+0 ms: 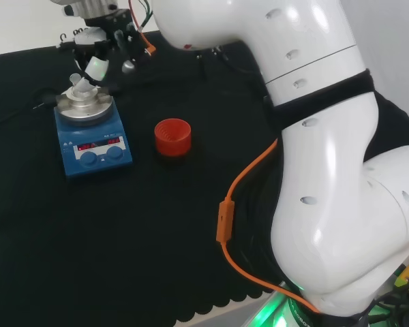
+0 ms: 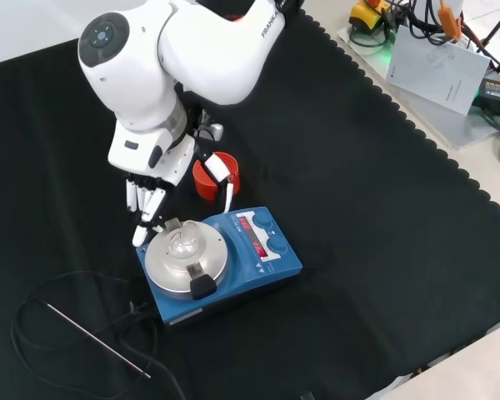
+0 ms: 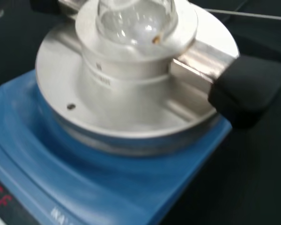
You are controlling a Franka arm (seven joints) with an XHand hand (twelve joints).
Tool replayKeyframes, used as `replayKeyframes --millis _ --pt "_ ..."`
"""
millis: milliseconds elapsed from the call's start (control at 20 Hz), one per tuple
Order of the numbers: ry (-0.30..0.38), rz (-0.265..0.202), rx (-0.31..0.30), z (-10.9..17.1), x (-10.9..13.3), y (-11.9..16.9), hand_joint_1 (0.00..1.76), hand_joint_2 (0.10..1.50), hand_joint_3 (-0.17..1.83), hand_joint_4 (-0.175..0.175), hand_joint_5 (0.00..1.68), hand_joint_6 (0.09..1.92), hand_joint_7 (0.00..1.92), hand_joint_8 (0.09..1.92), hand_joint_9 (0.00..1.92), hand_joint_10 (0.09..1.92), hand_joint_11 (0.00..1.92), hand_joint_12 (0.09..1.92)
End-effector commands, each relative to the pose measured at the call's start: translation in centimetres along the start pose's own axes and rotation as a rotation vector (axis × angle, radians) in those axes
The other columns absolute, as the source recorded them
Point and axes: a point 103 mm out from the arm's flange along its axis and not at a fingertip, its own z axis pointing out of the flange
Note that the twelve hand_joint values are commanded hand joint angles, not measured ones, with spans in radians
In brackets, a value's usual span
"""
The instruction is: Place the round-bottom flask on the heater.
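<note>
The hand hung with fingers straight and released, just beside the round-bottom flask, which sat in the metal block atop the blue heater. A red ribbed stand stood nearby.

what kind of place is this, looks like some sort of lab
Probably a robotics lab set up for chemistry tasks: a blue heater with a clear round-bottom flask seated in its metal block, a red ribbed stand on black cloth, and the arm's hand beside the flask.
</note>
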Motion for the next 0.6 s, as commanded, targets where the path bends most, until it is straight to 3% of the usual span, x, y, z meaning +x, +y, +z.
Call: replayKeyframes --millis 50,600 --pt "0.002 0.049 -0.011 -1.0 -1.5 -4.0 0.61 0.37 0.8 -0.058 0.07 0.09 0.56 0.94 0.87 0.85 0.73 1.38" --pt "0.008 0.094 -0.037 -2.8 -2.2 -8.2 0.62 0.38 0.79 -0.065 0.11 0.09 0.56 0.93 0.86 0.84 0.69 1.38"
